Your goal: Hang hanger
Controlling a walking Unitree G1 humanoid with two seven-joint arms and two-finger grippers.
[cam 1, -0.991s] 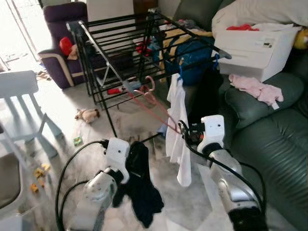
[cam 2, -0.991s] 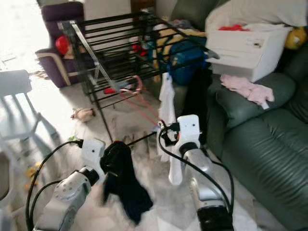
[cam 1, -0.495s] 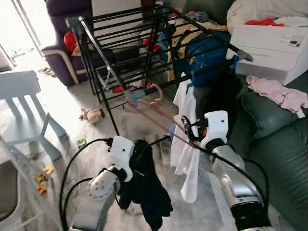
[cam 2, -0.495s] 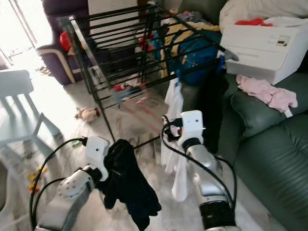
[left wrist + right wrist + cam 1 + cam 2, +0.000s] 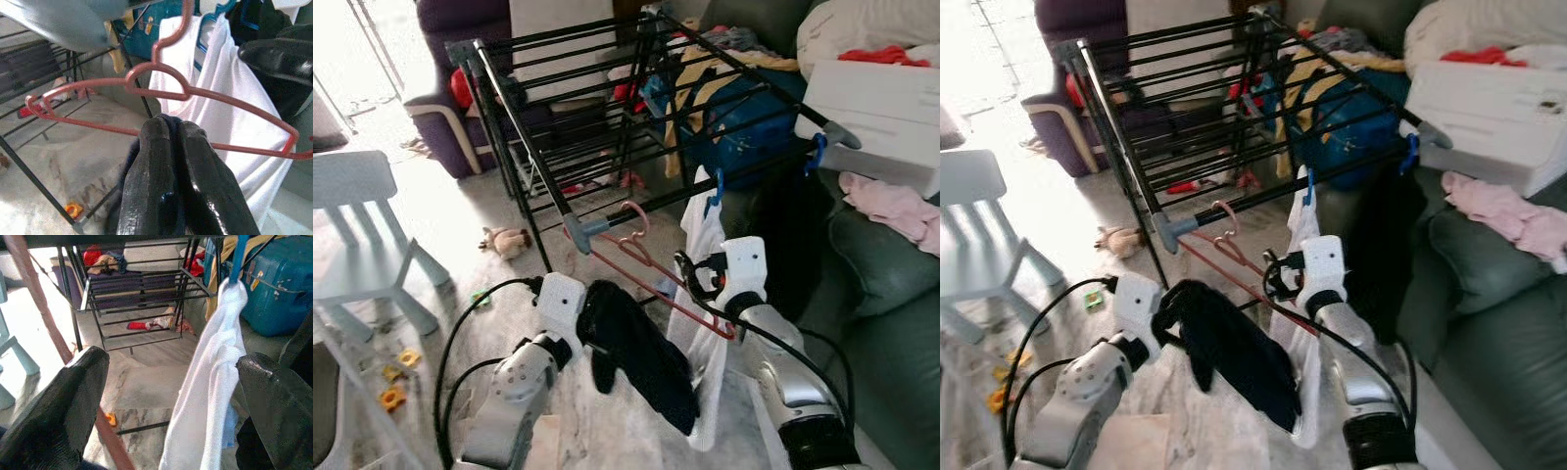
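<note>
Left hand (image 5: 168,161) clamped on limp dark cloth (image 5: 641,348) in front of thin pink wire hanger (image 5: 651,274), hooked at black metal rack (image 5: 607,108); right hand (image 5: 171,401) fingers wide apart.

No legible text, label, brand or number anywhere.

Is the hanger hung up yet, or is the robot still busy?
Almost. The pink hanger has its hook over the rack's front bar. The left gripper is shut on a dark cloth. The right gripper is open beside a white shirt. Left: the cloth is not on the hanger yet.
</note>
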